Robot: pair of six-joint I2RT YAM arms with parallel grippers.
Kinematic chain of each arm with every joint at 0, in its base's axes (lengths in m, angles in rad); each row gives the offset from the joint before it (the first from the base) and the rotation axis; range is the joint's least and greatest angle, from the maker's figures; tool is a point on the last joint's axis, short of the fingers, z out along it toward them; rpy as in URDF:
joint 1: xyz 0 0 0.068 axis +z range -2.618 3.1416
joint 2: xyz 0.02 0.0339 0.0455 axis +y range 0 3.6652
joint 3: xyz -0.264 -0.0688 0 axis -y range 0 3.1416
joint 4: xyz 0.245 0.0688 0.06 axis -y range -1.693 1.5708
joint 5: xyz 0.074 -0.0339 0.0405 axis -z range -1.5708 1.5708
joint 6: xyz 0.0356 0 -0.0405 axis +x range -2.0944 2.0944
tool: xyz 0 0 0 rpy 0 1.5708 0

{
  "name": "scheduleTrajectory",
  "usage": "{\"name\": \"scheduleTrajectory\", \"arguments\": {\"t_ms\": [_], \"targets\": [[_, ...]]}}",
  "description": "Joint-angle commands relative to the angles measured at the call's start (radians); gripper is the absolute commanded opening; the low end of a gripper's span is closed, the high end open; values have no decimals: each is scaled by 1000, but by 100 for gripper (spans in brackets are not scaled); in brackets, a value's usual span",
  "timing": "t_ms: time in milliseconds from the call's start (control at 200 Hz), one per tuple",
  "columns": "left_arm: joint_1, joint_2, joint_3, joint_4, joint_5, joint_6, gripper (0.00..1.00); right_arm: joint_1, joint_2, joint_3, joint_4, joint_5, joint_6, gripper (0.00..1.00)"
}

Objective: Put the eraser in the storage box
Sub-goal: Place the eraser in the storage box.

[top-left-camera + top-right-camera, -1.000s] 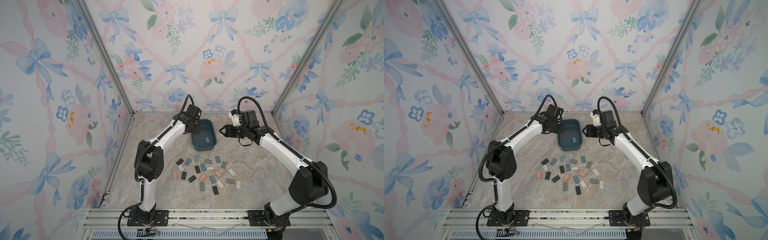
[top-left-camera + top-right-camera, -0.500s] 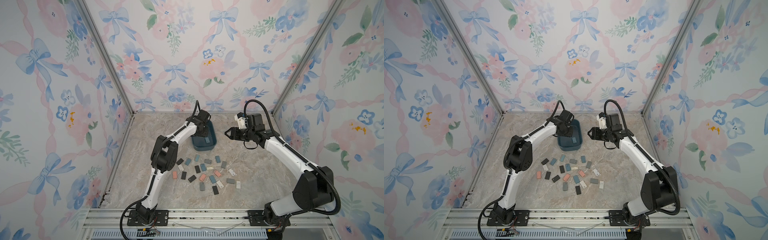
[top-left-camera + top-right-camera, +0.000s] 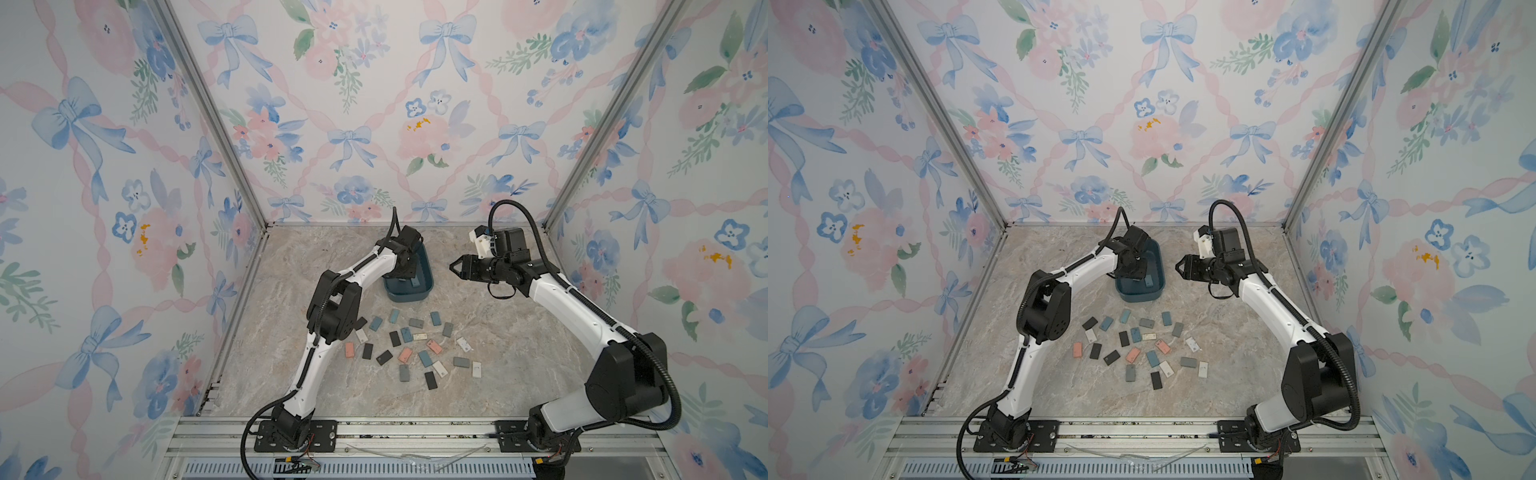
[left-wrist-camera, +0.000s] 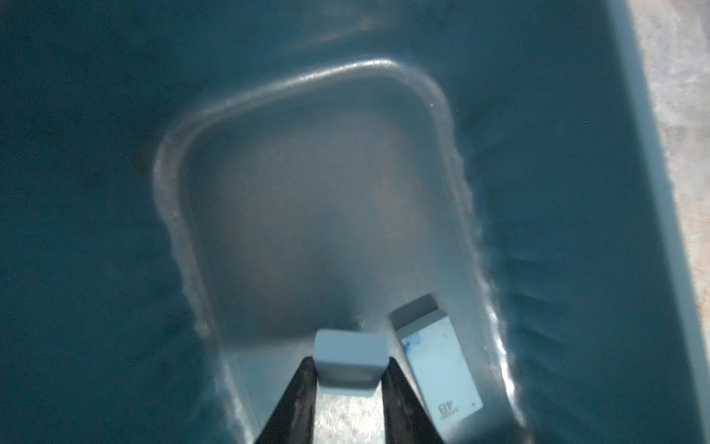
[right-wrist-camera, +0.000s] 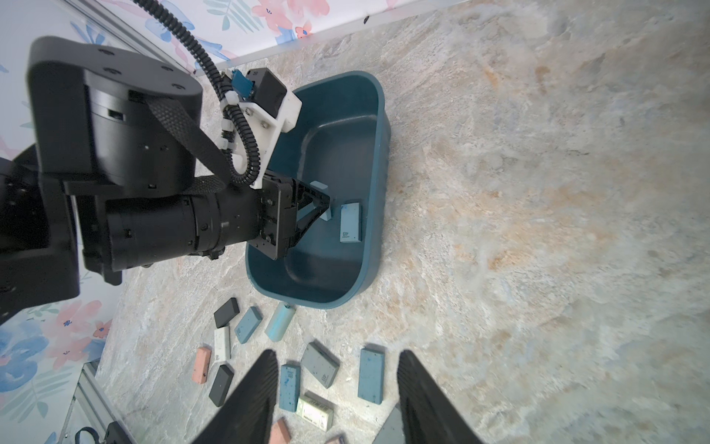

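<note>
Seemingly lengthwise along the storage box (image 5: 370, 173), the eraser (image 4: 349, 353) is pinched by left gripper (image 4: 349, 363); right gripper (image 5: 339, 353) gapes.

Probably lab test booth: floral wallpaper panels (image 3: 374, 104), aluminium frame (image 3: 210, 112), marble-look tabletop (image 3: 519, 353).

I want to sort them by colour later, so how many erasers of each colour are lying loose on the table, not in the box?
black erasers: 5
white erasers: 5
blue erasers: 5
grey erasers: 4
pink erasers: 3
Total: 22
</note>
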Motion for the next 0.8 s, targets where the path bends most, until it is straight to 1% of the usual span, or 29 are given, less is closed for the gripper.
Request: {"name": "scheduleTrajectory", "arguments": {"t_ms": [0, 80, 275, 340, 480, 635, 790], "targets": [[-6, 25, 20, -16, -13, -15, 32, -9, -20, -15, 16, -19, 10, 53], [-7, 27, 22, -16, -8, -18, 33, -10, -21, -13, 12, -20, 8, 53], [-5, 8, 42, -16, -7, -22, 47, -9, -29, -13, 6, -20, 10, 53], [-7, -6, 52, -16, -11, -22, 48, -8, -36, -12, 1, -18, 10, 53], [-14, -53, 63, -17, -18, -19, 49, -5, -57, -22, -25, 8, 3, 53], [-33, -143, 61, -14, -48, 4, 48, 13, -79, -70, -60, 56, 6, 54], [-47, -251, 33, -11, -83, 26, 47, 74, -76, -126, -109, 139, 25, 56]]}}
